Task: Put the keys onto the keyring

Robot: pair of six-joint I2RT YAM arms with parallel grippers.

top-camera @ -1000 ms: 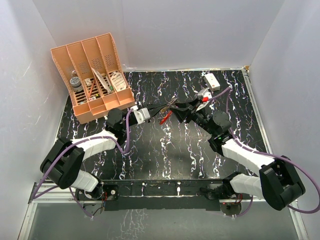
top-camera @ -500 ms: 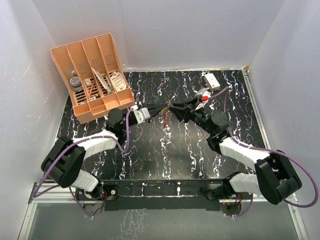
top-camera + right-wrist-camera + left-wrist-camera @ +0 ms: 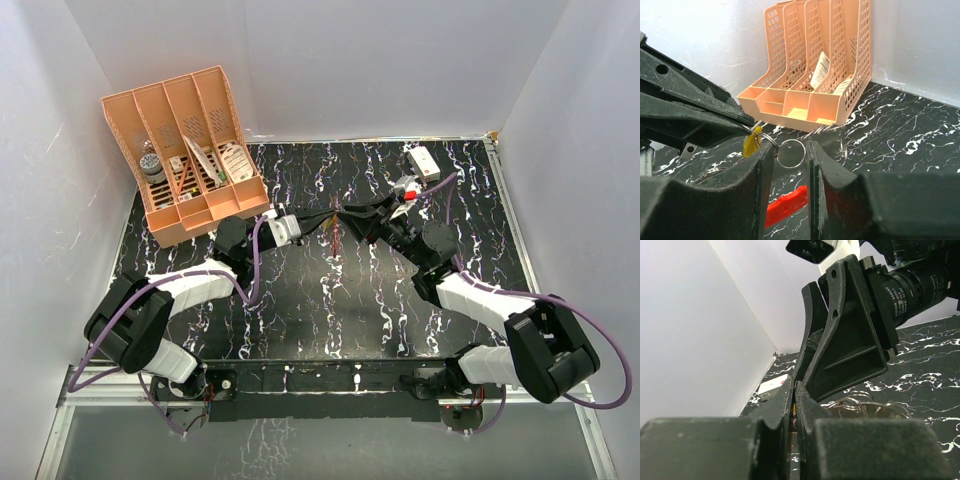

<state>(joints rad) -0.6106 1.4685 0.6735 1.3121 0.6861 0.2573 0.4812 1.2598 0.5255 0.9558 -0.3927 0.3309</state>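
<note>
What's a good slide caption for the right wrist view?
Right gripper meets the left gripper's fingers over a yellow-headed key, red piece below, orange file organizer behind.

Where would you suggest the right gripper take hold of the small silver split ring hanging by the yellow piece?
Probably the split ring at its free lower arc, approached head-on: it hangs face-on between the right gripper fingers, and the left gripper holds the yellow piece above.

Yellow-headed key [image 3: 753,141] — red piece [image 3: 786,204] below
</note>
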